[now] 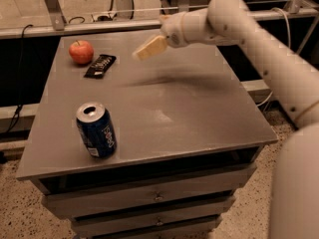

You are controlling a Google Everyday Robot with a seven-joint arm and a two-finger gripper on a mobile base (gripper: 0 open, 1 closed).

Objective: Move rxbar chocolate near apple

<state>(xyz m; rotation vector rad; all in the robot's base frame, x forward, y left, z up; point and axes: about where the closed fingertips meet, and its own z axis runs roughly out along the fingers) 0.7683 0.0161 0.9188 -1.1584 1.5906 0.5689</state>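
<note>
The flat black wrapped rxbar chocolate (pixel 100 65) lies at the far left of the grey table (pixel 189 113), just beside the round red apple (pixel 81 52). The gripper (pixel 149 48) hangs to the right, apart from the bar; it is open. A low sweep to the left could push the bar away or make the apple roll.

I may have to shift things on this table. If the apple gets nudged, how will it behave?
The apple is round and sits on the flat table, so a nudge would probably set it rolling. The rxbar chocolate lying close beside it might stop a roll that way. The gripper hovers above the table, right of the bar, touching neither.
</note>
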